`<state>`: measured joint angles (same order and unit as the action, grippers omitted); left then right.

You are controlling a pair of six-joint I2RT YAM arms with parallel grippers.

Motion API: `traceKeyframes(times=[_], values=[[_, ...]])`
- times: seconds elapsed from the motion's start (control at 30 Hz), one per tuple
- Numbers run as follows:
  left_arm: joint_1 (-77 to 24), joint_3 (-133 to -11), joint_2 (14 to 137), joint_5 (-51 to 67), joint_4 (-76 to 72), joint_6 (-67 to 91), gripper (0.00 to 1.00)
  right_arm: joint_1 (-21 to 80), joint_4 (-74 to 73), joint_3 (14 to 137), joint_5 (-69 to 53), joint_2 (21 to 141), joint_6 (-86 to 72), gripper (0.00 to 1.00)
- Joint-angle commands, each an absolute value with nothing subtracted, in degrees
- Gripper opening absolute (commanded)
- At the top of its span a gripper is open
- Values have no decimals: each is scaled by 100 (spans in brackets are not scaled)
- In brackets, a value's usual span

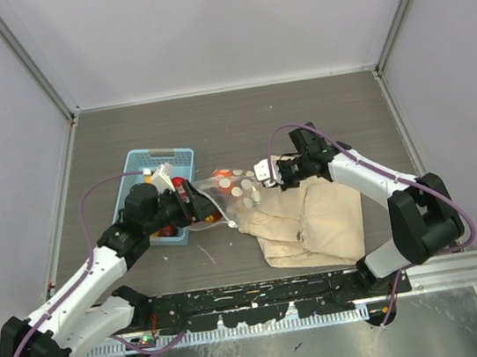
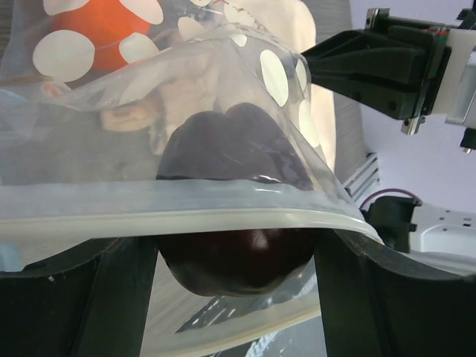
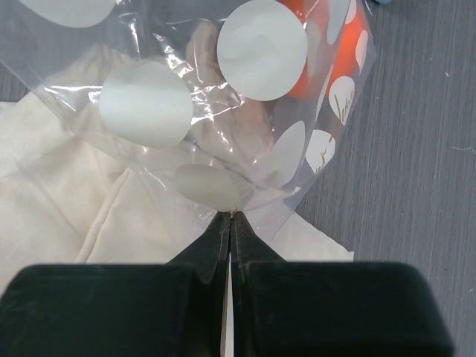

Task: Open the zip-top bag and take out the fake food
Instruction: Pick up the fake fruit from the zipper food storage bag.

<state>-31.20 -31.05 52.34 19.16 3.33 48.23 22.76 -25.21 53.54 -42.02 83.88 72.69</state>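
The clear zip-top bag (image 1: 230, 192) with white spots lies between my grippers, partly over the beige cloth bag. My left gripper (image 1: 193, 206) reaches into its open mouth and is shut on a dark maroon fruit (image 2: 236, 260). The fruit sits between both fingers (image 2: 111, 297), with the zip strip (image 2: 186, 216) draped across it. An orange fruit (image 2: 104, 22) lies deeper in the bag and also shows in the right wrist view (image 3: 327, 52). My right gripper (image 3: 232, 217) is shut on the bag's far end, pinching the plastic (image 3: 149, 104) at its fingertips.
A light blue basket (image 1: 158, 162) stands behind my left gripper, with red and orange fruits (image 1: 168, 231) near its front by the left arm. The beige cloth drawstring bag (image 1: 311, 221) lies crumpled to the right of the zip-top bag. Walls enclose the table.
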Motion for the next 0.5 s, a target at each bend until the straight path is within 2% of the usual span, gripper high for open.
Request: traceKeyframes(times=[0.0,0.2,0.47], values=[[-3094,-3672,5056,1742,1377,3754,29,2299,-2204,5413,-4025,8224,7083,3],[-3094,-3764,4678,1489,2033,3039,29,2284,-2195,5437,-4008,8291,7049,3],[-3094,-3880,4426,1212,2407,2839,29,2228,-2206,5453,-3956,8354,7019,3]])
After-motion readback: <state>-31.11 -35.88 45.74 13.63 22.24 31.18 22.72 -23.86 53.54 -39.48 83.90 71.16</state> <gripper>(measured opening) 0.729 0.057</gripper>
